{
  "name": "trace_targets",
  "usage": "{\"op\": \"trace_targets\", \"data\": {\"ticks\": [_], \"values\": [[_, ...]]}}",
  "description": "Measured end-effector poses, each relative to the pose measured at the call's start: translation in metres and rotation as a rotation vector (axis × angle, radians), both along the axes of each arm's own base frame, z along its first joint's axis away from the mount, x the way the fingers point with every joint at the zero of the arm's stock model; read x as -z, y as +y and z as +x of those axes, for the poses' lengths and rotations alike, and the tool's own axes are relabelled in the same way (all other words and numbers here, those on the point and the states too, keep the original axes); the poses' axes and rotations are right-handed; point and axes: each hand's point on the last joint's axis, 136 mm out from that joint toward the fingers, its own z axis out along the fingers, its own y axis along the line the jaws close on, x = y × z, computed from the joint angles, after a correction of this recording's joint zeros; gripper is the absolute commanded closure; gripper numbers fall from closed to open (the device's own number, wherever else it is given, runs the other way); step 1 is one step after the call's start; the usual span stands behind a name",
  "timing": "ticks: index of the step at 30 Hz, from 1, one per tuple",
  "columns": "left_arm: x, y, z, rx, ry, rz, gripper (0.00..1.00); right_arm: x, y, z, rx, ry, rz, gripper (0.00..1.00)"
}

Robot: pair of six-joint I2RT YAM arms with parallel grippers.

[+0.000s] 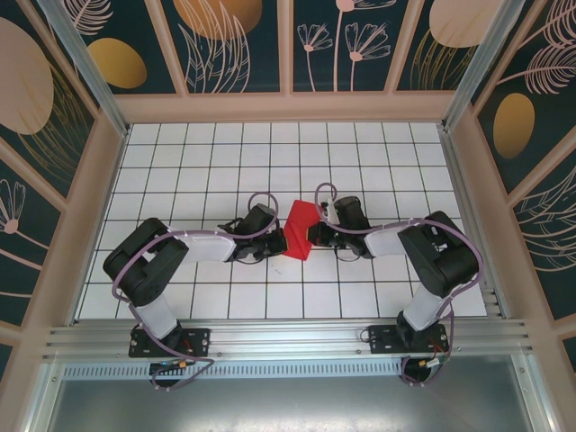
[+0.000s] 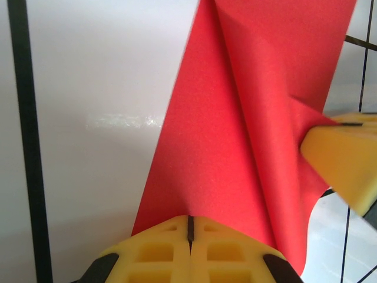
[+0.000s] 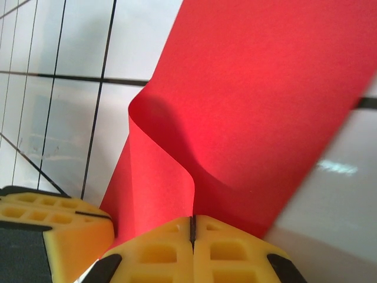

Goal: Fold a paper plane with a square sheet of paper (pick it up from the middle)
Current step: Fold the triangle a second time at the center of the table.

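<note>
L gripper [image 2: 189, 227]: jaws together, clamped on edge of red paper sheet [image 2: 235, 130] right at its tips. R gripper [image 3: 192, 227]: same, pinching opp. edge. Sheet spanned btwn both tips, curled & creased, over tiled table [image 1: 180, 180].

I could read no text, label, brand name, number or sign in any of my camera views. The square sheet of paper [image 1: 300, 229] was plain red on every face I could see, the white table [image 1: 270, 153] bore just a grid of dark lines, and the wall panels [image 1: 229, 45] carried painted leaves, flowers and round shapes rather than writing.
</note>
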Motion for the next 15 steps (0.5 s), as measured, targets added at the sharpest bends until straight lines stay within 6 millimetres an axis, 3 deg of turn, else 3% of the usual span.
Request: {"op": "trace_targets", "data": {"ticks": [15], "values": [[0.0,-0.001,0.001,0.002,-0.001,0.002,1.0,-0.016,0.007,0.013,-0.042,-0.046,0.017,1.0]]}}
